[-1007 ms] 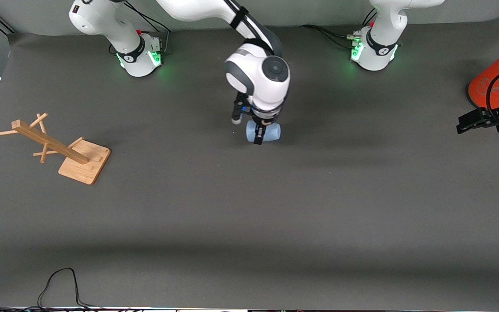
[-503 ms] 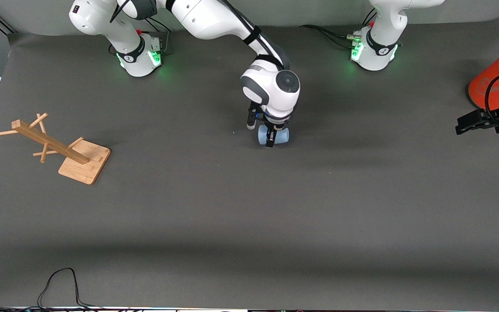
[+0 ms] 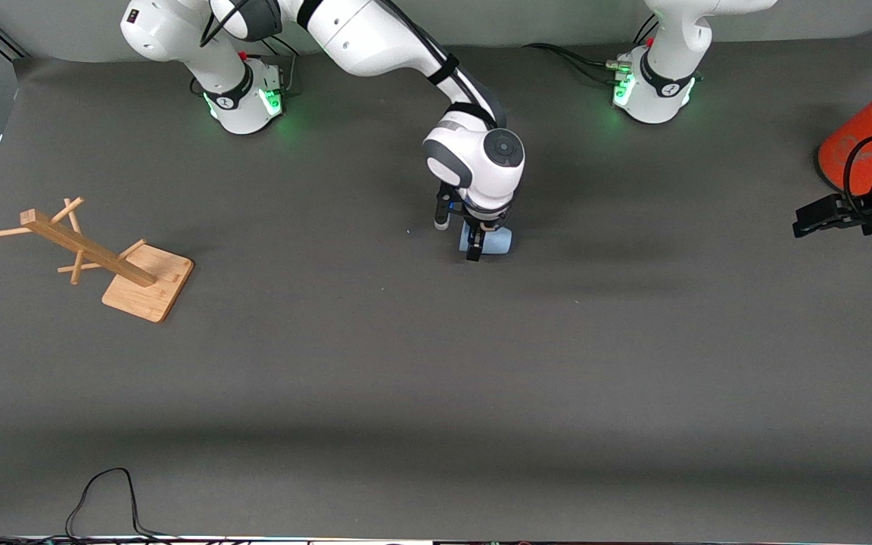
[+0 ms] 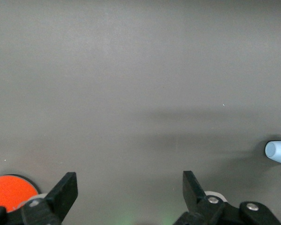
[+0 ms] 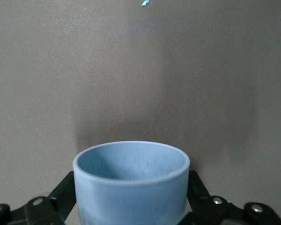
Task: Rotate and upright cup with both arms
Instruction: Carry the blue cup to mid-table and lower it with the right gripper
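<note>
The pale-blue cup (image 3: 498, 241) rests on the grey mat in the middle of the table, between the two bases and a little nearer the front camera. My right gripper (image 3: 474, 248) reaches down over it, open, with one finger (image 5: 65, 187) on each side of the cup (image 5: 131, 187). The cup's mouth shows in the right wrist view, tilted toward that camera. My left gripper (image 3: 807, 219) hangs open and empty (image 4: 130, 187) at the left arm's end of the table. From there the cup (image 4: 277, 150) shows as a small blue stub on the mat.
A large orange cylinder (image 3: 860, 144) with a grey top stands beside my left gripper and also shows as an orange disc (image 4: 9, 190). A wooden peg rack (image 3: 103, 257) stands upright toward the right arm's end. A black cable (image 3: 103, 499) loops near the front edge.
My right arm has moved the cup toward the left arm's end and a little nearer the front camera. The cup now looks shorter from above. The left arm has barely moved.
</note>
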{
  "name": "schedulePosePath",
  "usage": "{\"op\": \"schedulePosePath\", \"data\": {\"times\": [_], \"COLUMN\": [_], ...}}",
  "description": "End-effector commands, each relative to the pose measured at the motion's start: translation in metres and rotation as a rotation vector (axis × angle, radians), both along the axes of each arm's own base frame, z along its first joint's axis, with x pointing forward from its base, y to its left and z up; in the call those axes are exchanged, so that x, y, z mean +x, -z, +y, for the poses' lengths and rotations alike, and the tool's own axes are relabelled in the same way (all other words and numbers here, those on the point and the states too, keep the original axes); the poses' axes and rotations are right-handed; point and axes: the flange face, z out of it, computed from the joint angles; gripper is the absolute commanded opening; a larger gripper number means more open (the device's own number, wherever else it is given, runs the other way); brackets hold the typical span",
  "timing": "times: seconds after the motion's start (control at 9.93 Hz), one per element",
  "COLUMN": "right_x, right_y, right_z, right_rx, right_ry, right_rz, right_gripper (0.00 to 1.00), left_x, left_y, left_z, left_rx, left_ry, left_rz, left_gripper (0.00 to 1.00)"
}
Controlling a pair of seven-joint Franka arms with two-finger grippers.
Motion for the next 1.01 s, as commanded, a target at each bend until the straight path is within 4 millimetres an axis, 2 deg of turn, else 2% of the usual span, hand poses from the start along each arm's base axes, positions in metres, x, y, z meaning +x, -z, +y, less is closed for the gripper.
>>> {"op": "schedulePosePath", "data": {"times": [0.0,0.1,0.2,0.3,0.5,0.6,0.7,0.81,0.91], "right_x": [0.001,0.004,0.008,0.014,0.019,0.028,0.037,0.048,0.064], "right_y": [-0.006,-0.014,-0.037,-0.057,-0.111,-0.135,-0.169,-0.203,-0.241], "right_z": [0.007,0.008,0.015,0.011,0.005,-0.008,-0.026,-0.048,-0.082], "right_rx": [0.013,0.022,0.049,0.055,0.065,0.052,0.048,0.060,0.089], "right_ry": [-0.006,-0.005,-0.027,-0.022,-0.054,-0.051,-0.071,-0.103,-0.181], "right_rz": [-0.011,-0.016,-0.024,-0.022,-0.006,0.016,0.045,0.104,0.181], "right_gripper": [1.00,1.00,1.00,1.00,1.00,1.00,1.00,1.00,1.00], "left_x": [0.001,0.001,0.001,0.001,0.000,-0.001,-0.002,-0.001,0.000], "left_y": [-0.003,-0.003,-0.004,-0.004,-0.005,-0.007,-0.009,-0.014,-0.025], "left_z": [-0.001,-0.002,-0.002,-0.002,-0.004,-0.005,-0.013,-0.038,-0.061], "left_rx": [-0.010,-0.009,-0.007,-0.007,0.000,0.003,0.008,0.034,0.064], "left_ry": [0.014,0.016,0.018,0.018,0.021,0.020,0.022,0.060,0.041], "left_rz": [-0.022,-0.022,-0.023,-0.026,-0.026,-0.026,-0.022,-0.035,-0.057], "left_gripper": [1.00,1.00,1.00,1.00,1.00,1.00,1.00,1.00,1.00]}}
